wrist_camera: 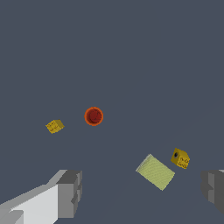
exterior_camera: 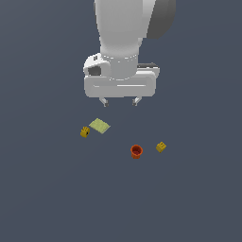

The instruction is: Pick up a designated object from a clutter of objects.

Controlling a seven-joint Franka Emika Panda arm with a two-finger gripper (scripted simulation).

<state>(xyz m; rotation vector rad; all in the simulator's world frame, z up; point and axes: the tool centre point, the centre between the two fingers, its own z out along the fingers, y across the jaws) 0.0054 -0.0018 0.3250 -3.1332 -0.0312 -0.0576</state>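
**Claw high and wide, cup not under it**

The orange-red cup (exterior_camera: 136,151) stands upright on the floor, hollow mouth up, below the claw (exterior_camera: 120,101) and off toward the exterior view's right of its centreline. In the wrist view the cup (wrist_camera: 93,116) sits out ahead of the fingers, not between them. The claw's two fingers are spread wide and carry nothing; one grey fingertip (wrist_camera: 70,192) shows clearly on the wrist camera, with the other at the frame's opposite edge.

My read: this is the approach step, nothing grasped yet. The next move calls for bringing the claw toward the exterior view's left, away from the cup.

Around it, one yellow block (exterior_camera: 161,147) lies just beside the cup, on the far side from the claw's centreline. The pale-green card (exterior_camera: 99,125) lies flat almost beneath the claw, with a second yellow block (exterior_camera: 85,132) next to it.

The surface (exterior_camera: 47,198) is plain dark slate, flat and featureless. No walls or furniture show.
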